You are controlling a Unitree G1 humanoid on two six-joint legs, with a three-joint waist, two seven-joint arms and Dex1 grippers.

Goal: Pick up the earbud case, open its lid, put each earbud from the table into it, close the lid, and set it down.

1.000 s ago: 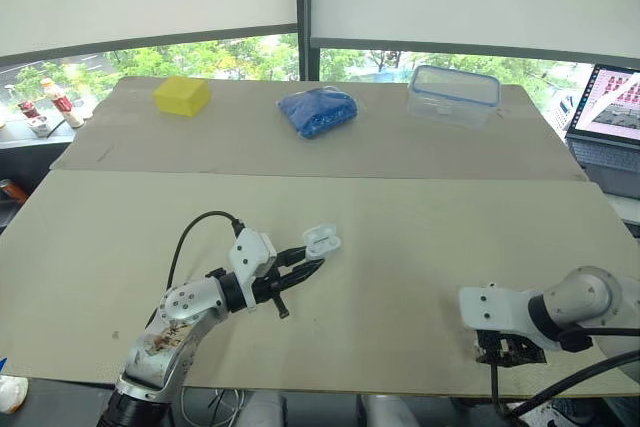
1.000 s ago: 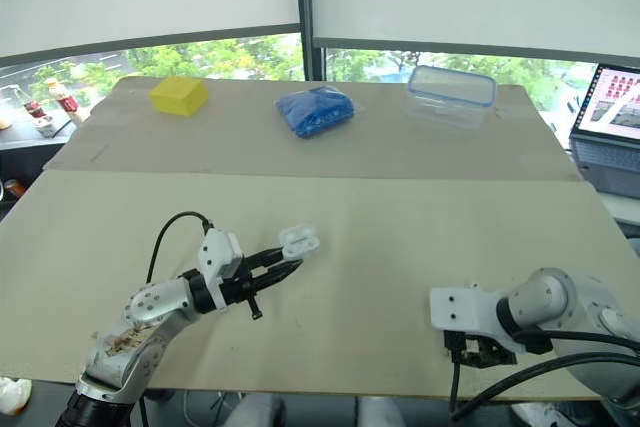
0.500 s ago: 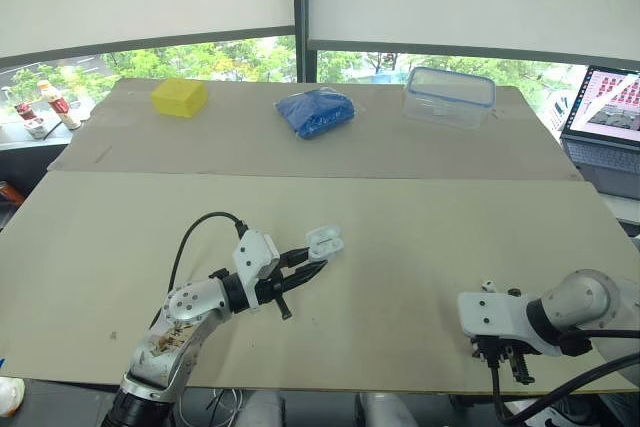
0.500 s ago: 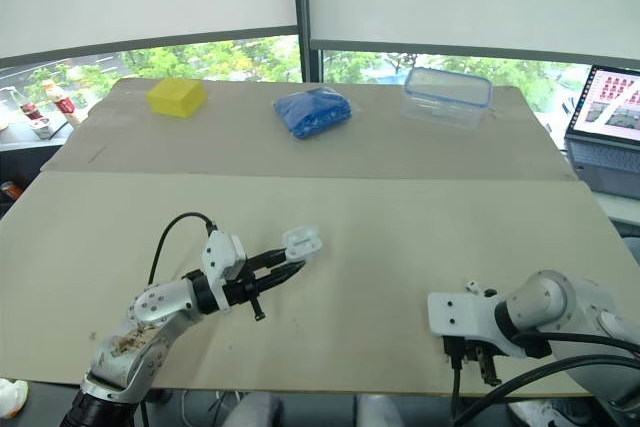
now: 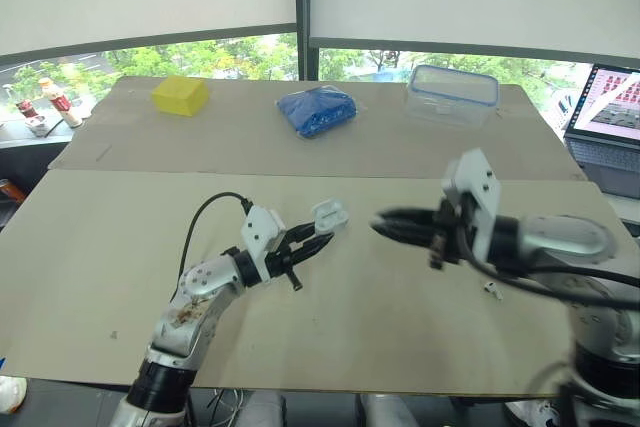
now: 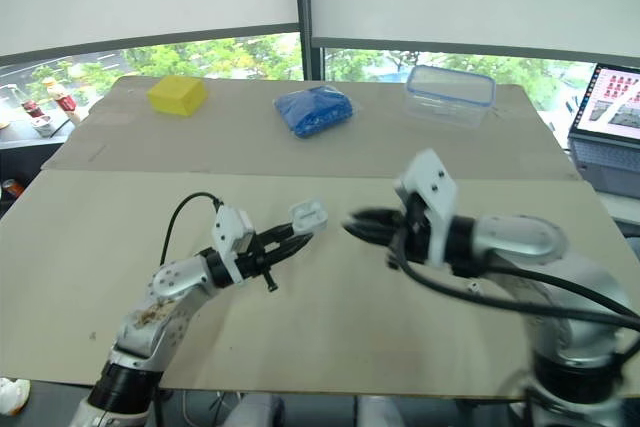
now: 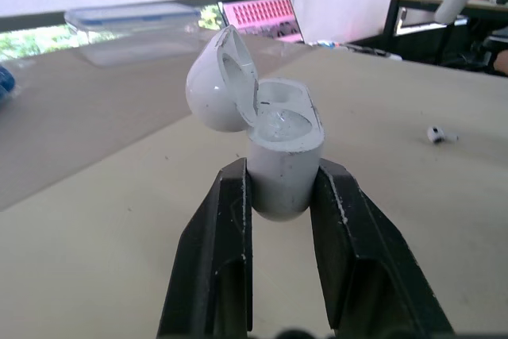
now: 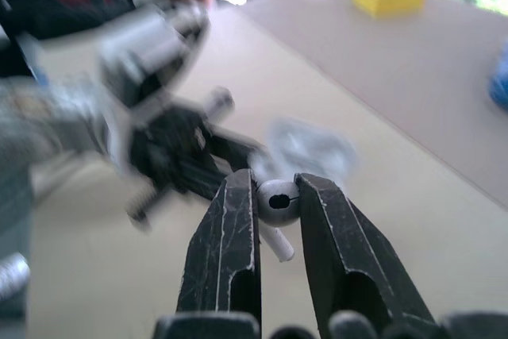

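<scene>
Left claw point(image 7: 279, 184) grips earbud case point(image 7: 279, 148), lid point(image 7: 216, 85) open, above tabletop point(image 5: 110, 237). Right claw point(image 8: 276, 190) just beside case; its wrist view shows earbud point(image 8: 277, 201) pinched in it. Second earbud point(image 5: 492, 289) on tabletop, right of case.

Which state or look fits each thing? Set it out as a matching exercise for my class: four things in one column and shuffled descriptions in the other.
Things
1. case
2. left gripper
3. right gripper
4. container

Descriptions
a. shut on an earbud
b. lid open
c. clear, with a blue rim
d. shut on the case

Pairs: 1-b, 2-d, 3-a, 4-c
</scene>
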